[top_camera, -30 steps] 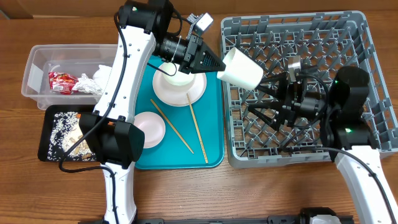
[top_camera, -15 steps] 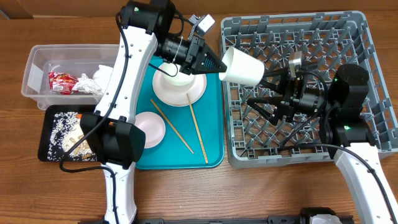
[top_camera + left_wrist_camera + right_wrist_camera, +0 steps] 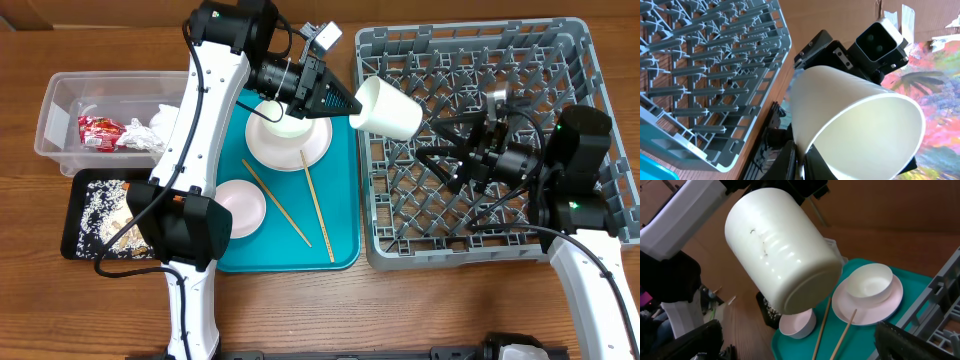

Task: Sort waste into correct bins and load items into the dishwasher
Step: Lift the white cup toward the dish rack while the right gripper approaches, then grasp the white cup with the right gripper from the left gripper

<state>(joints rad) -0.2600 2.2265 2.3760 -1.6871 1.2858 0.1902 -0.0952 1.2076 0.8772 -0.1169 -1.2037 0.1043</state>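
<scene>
At the far left of the table, a clear tub holds a red wrapper and a crumpled tissue. Just in front of it, a black tray carries food scraps and rice.

On the teal tray a bowl sits on a plate. A small dish and two chopsticks lie nearer the front.

The left gripper is pinched shut on the rim of a white cup. It holds the cup in the air, tipped on its side above the left edge of the grey dish rack, base pointing right.

Facing the cup over the rack, the right gripper has its fingers spread wide and holds nothing.
</scene>
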